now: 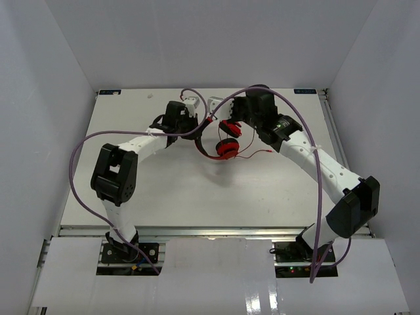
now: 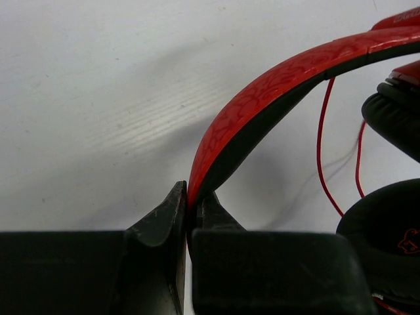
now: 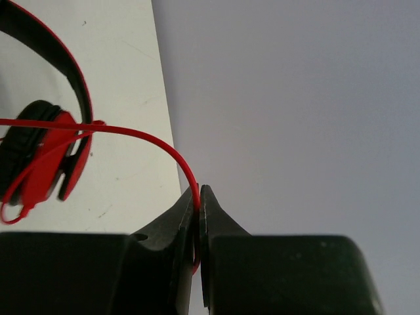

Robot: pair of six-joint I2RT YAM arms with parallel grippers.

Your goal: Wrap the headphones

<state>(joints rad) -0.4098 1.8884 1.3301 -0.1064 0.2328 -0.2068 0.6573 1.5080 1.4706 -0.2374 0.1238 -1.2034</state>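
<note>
A: Looking for the headphones (image 1: 226, 139).

B: Found toward the far middle of the tabletop (image 1: 170, 190), between both wrists. Hard to say whether resting there or lifted clear.

A: Held by anything?

B: Held twice. Pinched at the red headband (image 2: 275, 82) by the left end effector (image 2: 188, 200), with fingers drawn narrow on the band. Seen from that wrist, rises out of the grip and arches off right, toward the black-padded cups (image 2: 387, 230) at the frame's edge.

A: And on the other side?

B: Clamped on the thin red cable (image 3: 141, 133) by the right end effector (image 3: 198, 200), closed tight with only the cord between the fingers. Curves up out of the grip, then runs left to a cup. Trails a loose length across the surface to the right of the cups as well.

A: Poses?

B: Left arm (image 1: 115, 174): elbow raised on the left, forearm reaching forward and right. Right arm (image 1: 328, 170): elbow pushed out to the right edge, forearm angled forward and left, wrist turned in toward the centre. Nearly meeting at the far middle, with purple cables (image 1: 79, 164) looping over each.

A: Surroundings?

B: White all round. Matte tabletop with a few faint marks, boxed in by plain white walls (image 1: 210, 39) at the back and both sides.
</note>
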